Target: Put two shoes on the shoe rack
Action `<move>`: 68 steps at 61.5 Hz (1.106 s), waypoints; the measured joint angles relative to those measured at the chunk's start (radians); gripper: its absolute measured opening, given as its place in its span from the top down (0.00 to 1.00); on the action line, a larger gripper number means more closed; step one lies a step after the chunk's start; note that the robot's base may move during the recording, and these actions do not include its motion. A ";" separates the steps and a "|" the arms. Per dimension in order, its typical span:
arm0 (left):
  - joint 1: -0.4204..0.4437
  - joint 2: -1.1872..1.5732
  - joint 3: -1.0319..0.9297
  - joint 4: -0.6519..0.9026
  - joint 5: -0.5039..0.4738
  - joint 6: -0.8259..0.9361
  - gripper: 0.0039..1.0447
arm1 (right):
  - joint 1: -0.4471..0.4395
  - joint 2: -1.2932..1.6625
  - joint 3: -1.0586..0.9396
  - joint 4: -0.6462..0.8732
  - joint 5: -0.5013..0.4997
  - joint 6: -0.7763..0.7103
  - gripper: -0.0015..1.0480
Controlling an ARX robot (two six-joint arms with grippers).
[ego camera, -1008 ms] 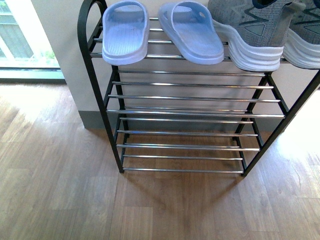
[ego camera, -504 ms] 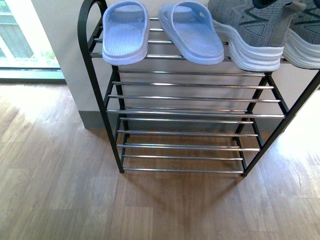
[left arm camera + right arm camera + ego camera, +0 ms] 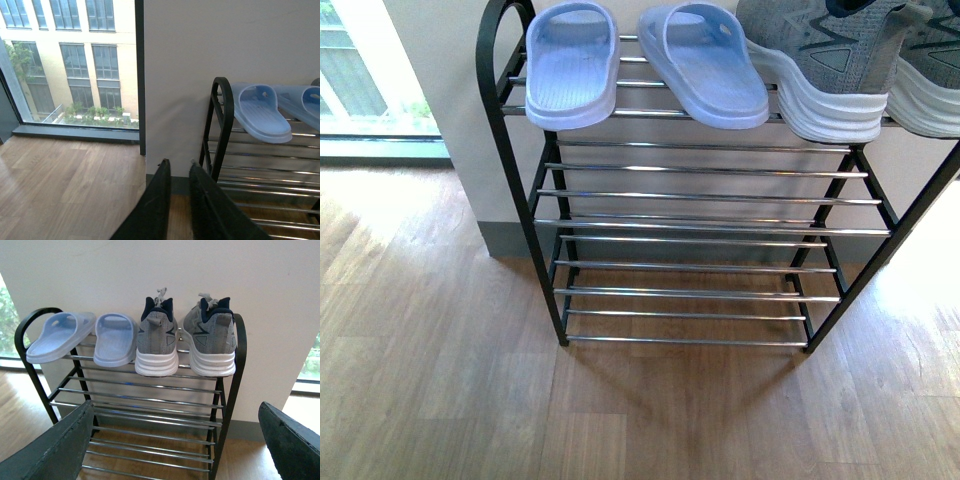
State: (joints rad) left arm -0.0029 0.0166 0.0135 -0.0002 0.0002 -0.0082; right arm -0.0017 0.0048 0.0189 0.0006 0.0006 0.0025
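Front view vs. 0.5 s and 1.0 s back: no visible change, apart from a tiny frame shift. Nothing on the rack has moved.

Shoe rack (image 3: 700, 195): top tier carries all four items. Two slippers (image 3: 570, 65) toward the left end of that tier, heels overhanging the front rod. Two sneakers (image 3: 185, 340) side by side toward the right end, heels toward the front edge, soles flat on the rods, nearly touching each other. Lower tiers bare rods. Wood floor (image 3: 440, 380) in front of the rack shows no shoes.

Left end effector (image 3: 178, 172): clenched, fingers nearly together, nothing between them, off the left end of the rack, near its black frame. Right end effector (image 3: 180, 440): released, jaws spread wide, empty, facing the rack front, well apart from the sneakers.

Judgement: both sneakers sit on the rack, both arms clear, scene static → task looks done; only retreat/idle left. Risk low; slipper overhang looks stable.
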 joint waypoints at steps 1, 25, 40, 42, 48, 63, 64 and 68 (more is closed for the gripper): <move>0.000 0.000 0.000 0.000 0.000 0.000 0.79 | 0.000 0.000 0.000 0.000 0.000 0.000 0.09; 0.000 0.000 0.000 0.000 0.000 0.001 0.07 | 0.000 0.000 0.000 0.000 0.000 0.000 0.09; 0.000 0.000 0.000 0.000 0.000 0.002 0.09 | 0.000 0.000 0.000 0.000 0.000 0.000 0.09; 0.000 0.000 0.000 0.000 0.000 0.002 0.09 | 0.000 0.000 0.000 0.000 0.000 0.000 0.09; 0.000 0.000 0.000 0.000 0.000 0.002 0.09 | 0.000 0.000 0.000 0.000 0.000 0.000 0.09; 0.000 0.000 0.000 0.000 0.000 0.002 0.09 | 0.000 0.000 0.000 0.000 0.000 0.000 0.09; 0.000 0.000 0.000 0.000 0.000 0.002 0.09 | 0.000 0.000 0.000 0.000 0.000 0.000 0.09; 0.000 0.000 0.000 0.000 0.000 0.002 0.09 | 0.000 -0.002 0.000 0.000 0.000 0.000 0.09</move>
State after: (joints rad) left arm -0.0029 0.0166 0.0135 -0.0002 -0.0002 -0.0059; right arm -0.0017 0.0032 0.0189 0.0002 0.0002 0.0025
